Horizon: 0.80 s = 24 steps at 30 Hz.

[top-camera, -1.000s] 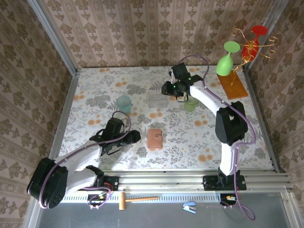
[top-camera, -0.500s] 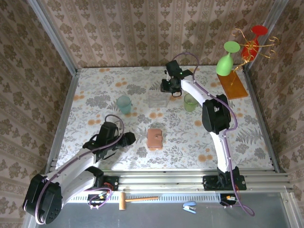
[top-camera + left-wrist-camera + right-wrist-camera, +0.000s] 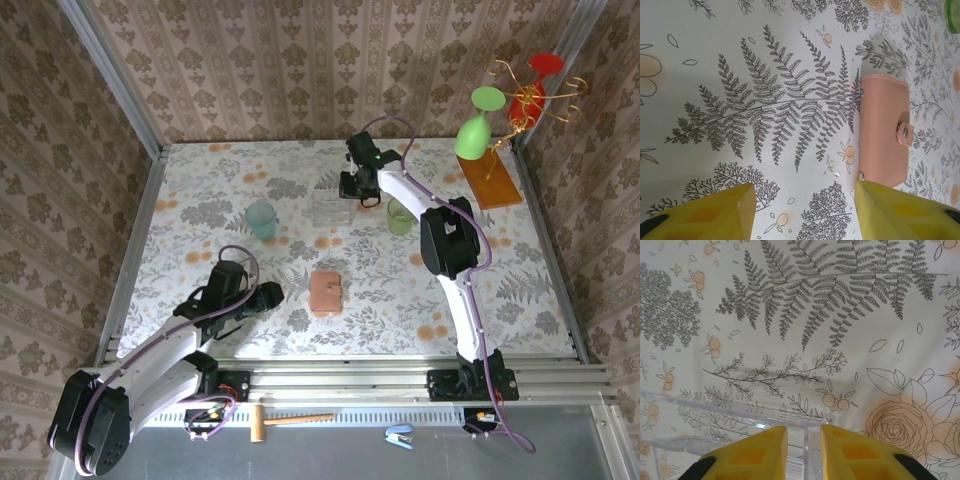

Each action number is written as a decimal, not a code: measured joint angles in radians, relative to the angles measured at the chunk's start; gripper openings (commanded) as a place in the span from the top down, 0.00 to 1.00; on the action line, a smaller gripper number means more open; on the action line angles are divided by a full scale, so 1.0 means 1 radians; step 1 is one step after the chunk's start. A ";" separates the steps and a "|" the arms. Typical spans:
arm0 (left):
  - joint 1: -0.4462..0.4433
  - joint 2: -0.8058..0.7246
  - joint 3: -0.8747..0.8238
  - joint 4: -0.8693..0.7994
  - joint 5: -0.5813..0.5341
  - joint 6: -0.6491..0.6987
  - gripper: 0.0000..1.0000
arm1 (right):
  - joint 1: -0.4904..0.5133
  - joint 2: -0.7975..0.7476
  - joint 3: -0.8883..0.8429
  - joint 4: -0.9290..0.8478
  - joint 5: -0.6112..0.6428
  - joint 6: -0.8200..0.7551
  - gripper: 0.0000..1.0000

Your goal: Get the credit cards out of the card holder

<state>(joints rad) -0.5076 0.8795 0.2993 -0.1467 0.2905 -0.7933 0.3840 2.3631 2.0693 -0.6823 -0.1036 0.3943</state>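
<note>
The card holder [image 3: 326, 291] is a tan leather wallet lying snapped closed on the floral table, also seen in the left wrist view [image 3: 885, 132]. The credit cards are hidden. My left gripper [image 3: 268, 294] hovers just left of the card holder, open, with bare tabletop between its yellow fingers [image 3: 805, 200]. My right gripper [image 3: 350, 189] is at the far side of the table. It straddles the right wall of a clear plastic box [image 3: 332, 208]. Its jaws [image 3: 804, 437] are narrow, and a slim gap remains between the left pad and the wall [image 3: 812, 440].
A teal cup [image 3: 261, 218] stands left of the clear box and a green cup [image 3: 401, 216] right of it. A wooden board [image 3: 490, 180] at the back right carries a wire rack with a green goblet [image 3: 480, 125] and a red goblet [image 3: 530, 95].
The right gripper shifted slightly left onto the box's right wall and its jaws narrowed. The right elbow swung left. The left arm drew back a little toward the near left.
</note>
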 measured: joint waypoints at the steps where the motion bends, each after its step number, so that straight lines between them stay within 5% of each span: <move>1: 0.000 0.000 0.000 0.000 0.000 0.000 0.45 | 0.000 0.002 0.000 0.000 0.000 0.000 0.78; 14: 0.005 -0.008 -0.027 0.005 0.000 -0.002 0.45 | 0.000 0.001 -0.003 0.000 0.015 0.002 0.87; 24: 0.005 -0.008 -0.033 0.030 0.000 -0.011 0.45 | 0.014 -0.120 -0.199 0.058 0.055 0.038 0.89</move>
<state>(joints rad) -0.5022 0.8719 0.2665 -0.1165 0.2909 -0.8047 0.3981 2.2433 1.8702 -0.6247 -0.0490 0.4324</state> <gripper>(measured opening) 0.549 0.120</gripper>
